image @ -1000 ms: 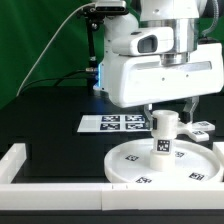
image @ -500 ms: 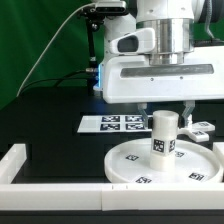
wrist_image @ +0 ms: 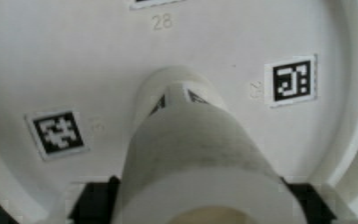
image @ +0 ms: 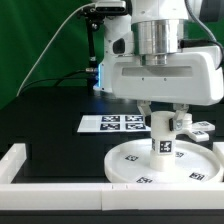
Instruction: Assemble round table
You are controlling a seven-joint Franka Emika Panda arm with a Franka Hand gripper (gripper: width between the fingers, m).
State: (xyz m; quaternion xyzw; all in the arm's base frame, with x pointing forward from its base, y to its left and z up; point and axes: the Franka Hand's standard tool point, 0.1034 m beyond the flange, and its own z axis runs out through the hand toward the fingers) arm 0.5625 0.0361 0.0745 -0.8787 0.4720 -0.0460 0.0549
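The round white disc [image: 130,160] lies flat at the exterior view's lower right, with tags on its face. The short cylindrical leg [image: 163,140] stands upright on the disc's central hub. My gripper [image: 165,116] hangs straight above and its two fingers clasp the leg's top from both sides. In the wrist view the leg [wrist_image: 194,140] fills the gap between the dark pads [wrist_image: 98,198], over the disc [wrist_image: 87,70]. The small cross-shaped foot [image: 201,128] lies on the table behind the disc, at the right.
The marker board [image: 108,123] lies flat behind the disc. White border rails run along the left [image: 18,158] and the front [image: 60,196] of the black table. A black stand with cables rises at the back.
The gripper's hand has turned about its vertical axis over the leg and now stands at an angle to the exterior camera. The leg stays upright on the hub.
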